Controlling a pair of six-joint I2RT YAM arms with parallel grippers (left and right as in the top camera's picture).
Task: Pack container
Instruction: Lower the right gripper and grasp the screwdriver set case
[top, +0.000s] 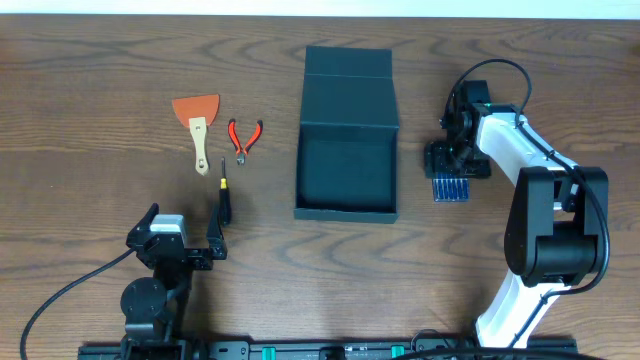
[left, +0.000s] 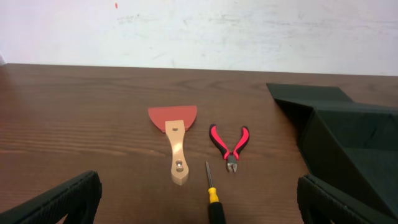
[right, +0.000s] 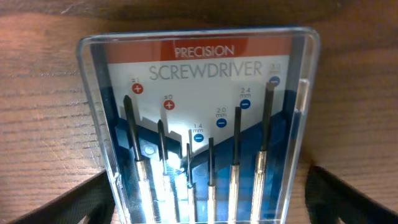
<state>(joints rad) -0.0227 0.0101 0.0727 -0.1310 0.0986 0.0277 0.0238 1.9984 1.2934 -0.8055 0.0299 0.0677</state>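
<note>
The container (top: 347, 165), a dark teal-green box, lies open and empty at the table's middle, its flap lid (top: 348, 70) folded back on the far side. My right gripper (top: 455, 160) is open, low over a clear precision screwdriver set case (top: 450, 187) just right of the container. In the right wrist view the case (right: 199, 93) lies between the two fingers (right: 205, 202). My left gripper (top: 182, 232) is open and empty at the front left. Its wrist view shows the container's side (left: 348, 143) at the right.
Left of the container lie a red scraper with a wooden handle (top: 197, 115), red-handled pliers (top: 243, 138) and a black-and-yellow screwdriver (top: 224, 198). They also show in the left wrist view: scraper (left: 175, 134), pliers (left: 229, 142), screwdriver (left: 214, 199).
</note>
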